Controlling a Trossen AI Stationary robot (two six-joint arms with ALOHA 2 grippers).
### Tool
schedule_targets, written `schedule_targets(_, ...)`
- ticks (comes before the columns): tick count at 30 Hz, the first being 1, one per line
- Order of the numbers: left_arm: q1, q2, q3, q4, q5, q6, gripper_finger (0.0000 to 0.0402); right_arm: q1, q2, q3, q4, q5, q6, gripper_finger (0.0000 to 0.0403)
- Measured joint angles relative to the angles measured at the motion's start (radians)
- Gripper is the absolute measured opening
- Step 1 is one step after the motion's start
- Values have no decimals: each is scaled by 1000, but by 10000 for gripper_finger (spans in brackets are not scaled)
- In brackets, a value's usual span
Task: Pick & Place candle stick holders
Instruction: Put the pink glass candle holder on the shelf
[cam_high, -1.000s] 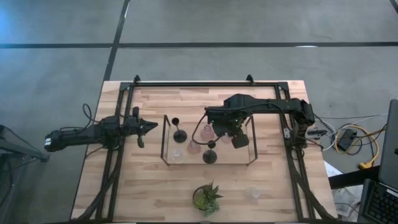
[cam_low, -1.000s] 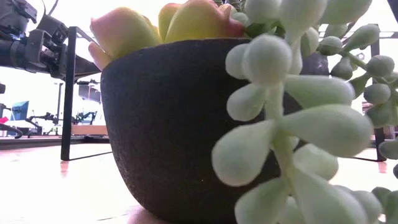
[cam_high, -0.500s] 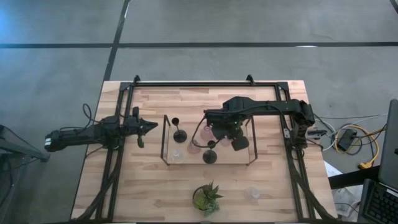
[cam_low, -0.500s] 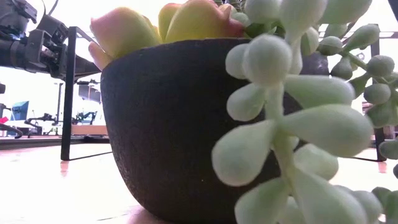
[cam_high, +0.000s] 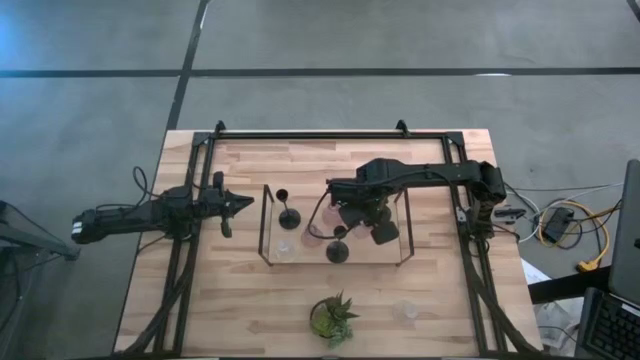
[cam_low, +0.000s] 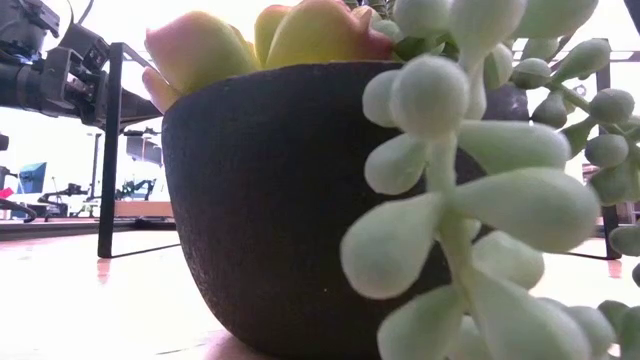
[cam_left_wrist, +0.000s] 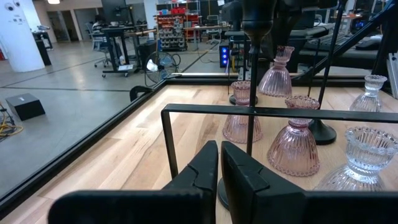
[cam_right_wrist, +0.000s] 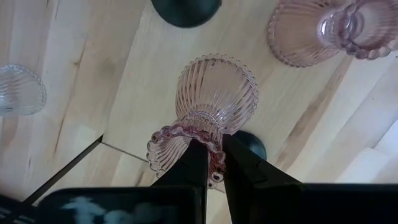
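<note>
My right gripper is over the black wire-framed wooden tray and is shut on a pink glass holder. Another pink holder, a clear one and black round bases stand on the tray floor around it. In the high view, black holders and a clear one stand on their bases in the tray. One clear holder stands on the table near the front edge. My left gripper is shut and empty, left of the tray. My right gripper pinches the pink holder's scalloped top rim between its two fingers. The fingers come from above, pointing down. The holder's flared base is below the fingers; whether it rests on the tray floor I cannot tell.
The green potted plant stands at the table's near edge and fills the low view. The tray's wire frame rises in front of my left gripper. Black rails run along the table's edges.
My right gripper has shifted a little toward the table's near edge over the tray, still shut on the pink holder. My left arm has kept still.
</note>
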Motion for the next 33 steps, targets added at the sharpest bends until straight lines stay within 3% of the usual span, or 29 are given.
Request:
schedule_targets(20, 0, 0, 0, 0, 0, 0, 25, 0, 1, -63, 89, -26, -36, 18)
schedule_targets(33, 0, 0, 0, 0, 0, 0, 23, -17, 70, -56, 76, -25, -59, 18)
